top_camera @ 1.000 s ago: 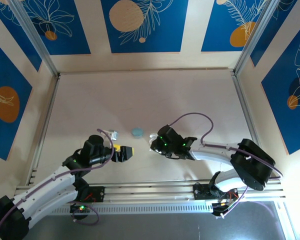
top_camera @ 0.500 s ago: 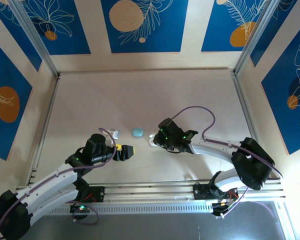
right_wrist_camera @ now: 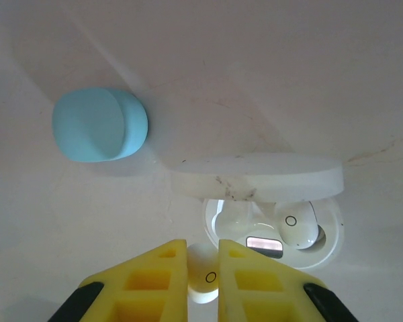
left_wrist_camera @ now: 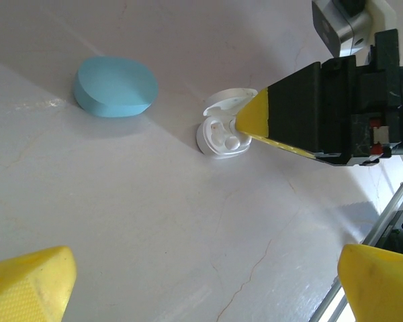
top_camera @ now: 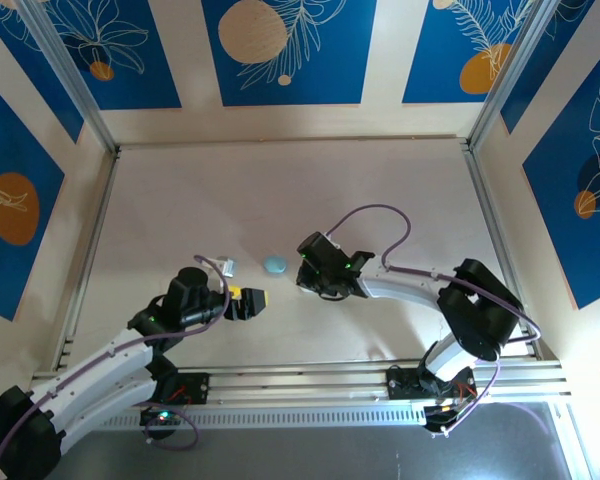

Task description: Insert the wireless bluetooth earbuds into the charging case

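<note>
In the right wrist view my right gripper (right_wrist_camera: pixel 203 267) is shut on a white earbud (right_wrist_camera: pixel 203 276), just in front of the open white charging case (right_wrist_camera: pixel 326 245). The case's lid (right_wrist_camera: pixel 258 176) stands up behind the base. A second white earbud (right_wrist_camera: pixel 299 225) sits in the right socket, and the left socket (right_wrist_camera: pixel 234 218) is empty. The closed pale blue case (right_wrist_camera: pixel 99 124) lies to the left; its inside is hidden. From above, the right gripper (top_camera: pixel 303 279) covers the white case beside the blue case (top_camera: pixel 274 264). My left gripper (top_camera: pixel 257 300) is open, holding nothing.
The left wrist view shows the blue case (left_wrist_camera: pixel 115 86), the white case (left_wrist_camera: pixel 223 133) and the right gripper's yellow finger (left_wrist_camera: pixel 260 118) over bare table. A metal rail (top_camera: pixel 310 385) runs along the near edge. Aluminium posts frame the table's sides.
My right gripper has swung left and away from the bases, carrying the white earbud up to the white case. The left arm has barely moved.
</note>
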You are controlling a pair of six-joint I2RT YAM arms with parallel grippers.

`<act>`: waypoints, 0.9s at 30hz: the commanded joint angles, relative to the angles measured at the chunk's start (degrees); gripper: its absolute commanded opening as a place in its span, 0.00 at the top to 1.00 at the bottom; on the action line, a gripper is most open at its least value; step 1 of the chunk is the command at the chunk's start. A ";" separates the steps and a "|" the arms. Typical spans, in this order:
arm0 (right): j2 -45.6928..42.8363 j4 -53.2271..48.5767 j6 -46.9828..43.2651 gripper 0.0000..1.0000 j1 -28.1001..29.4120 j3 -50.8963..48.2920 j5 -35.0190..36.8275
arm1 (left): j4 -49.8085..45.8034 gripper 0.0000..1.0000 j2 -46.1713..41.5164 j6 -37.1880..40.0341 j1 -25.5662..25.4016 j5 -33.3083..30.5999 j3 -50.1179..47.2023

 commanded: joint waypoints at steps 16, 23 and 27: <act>4.85 -6.89 -0.91 0.86 1.04 5.39 5.30 | 0.14 0.00 -0.93 1.05 1.94 2.04 0.39; 5.99 -6.98 -0.98 0.86 0.98 5.92 5.13 | 0.06 0.00 -1.10 1.01 2.30 2.35 0.14; 6.46 -6.95 -0.94 0.86 0.87 6.17 5.05 | 0.09 0.00 -1.19 0.99 2.53 2.54 -0.04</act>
